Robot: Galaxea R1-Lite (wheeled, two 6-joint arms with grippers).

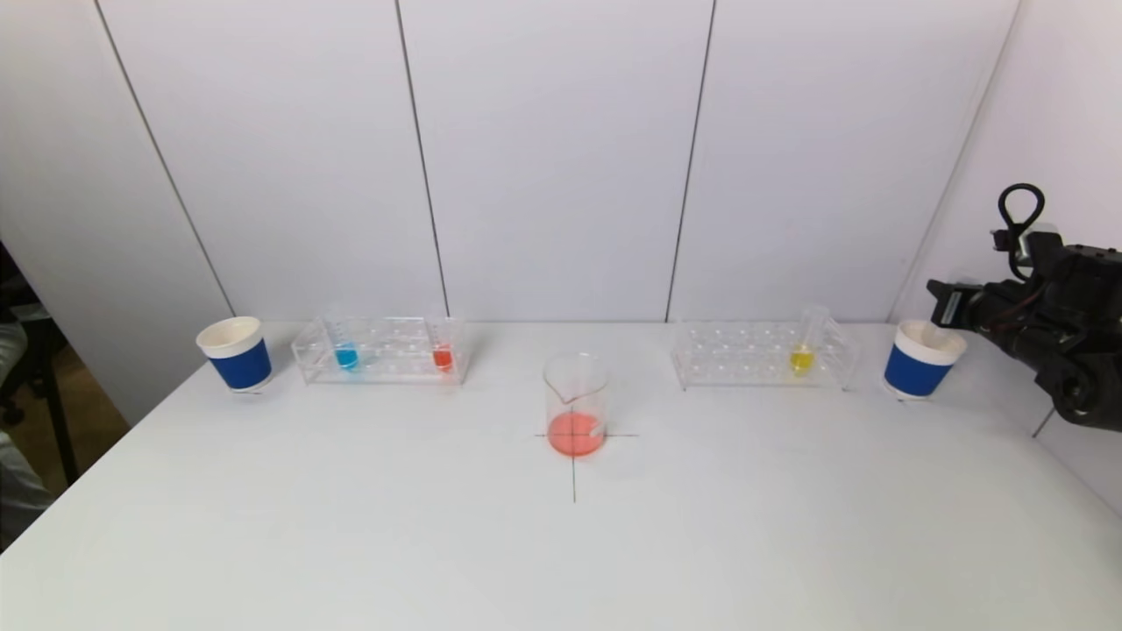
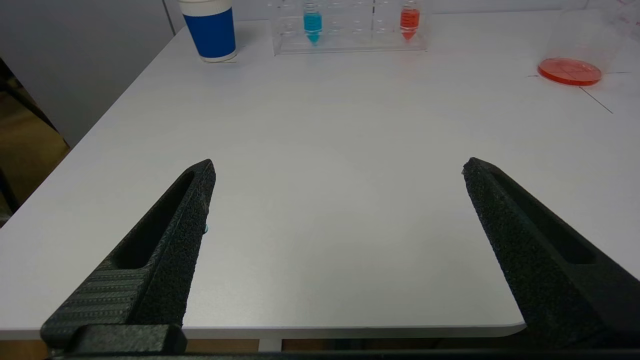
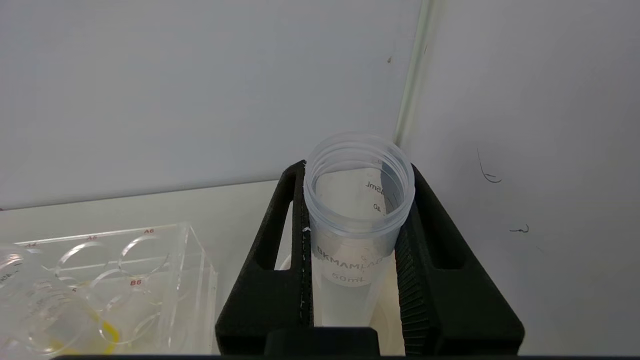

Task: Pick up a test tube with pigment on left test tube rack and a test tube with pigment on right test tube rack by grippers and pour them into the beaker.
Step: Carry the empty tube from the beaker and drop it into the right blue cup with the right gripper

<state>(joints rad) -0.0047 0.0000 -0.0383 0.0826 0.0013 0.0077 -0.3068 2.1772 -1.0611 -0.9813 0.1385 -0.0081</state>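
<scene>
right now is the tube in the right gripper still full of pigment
No: the test tube clamped in the right gripper looks clear and empty, above the blue paper cup.

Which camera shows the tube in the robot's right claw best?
The right wrist view: the empty tube fills it, clamped between the right gripper fingers. The head view barely shows it above the right cup. The left wrist view misses it.

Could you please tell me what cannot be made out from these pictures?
- Head view: the left gripper is out of frame.
- Right wrist view: the empty tube's lower end and the cup beneath are hidden by the jaws.
</scene>
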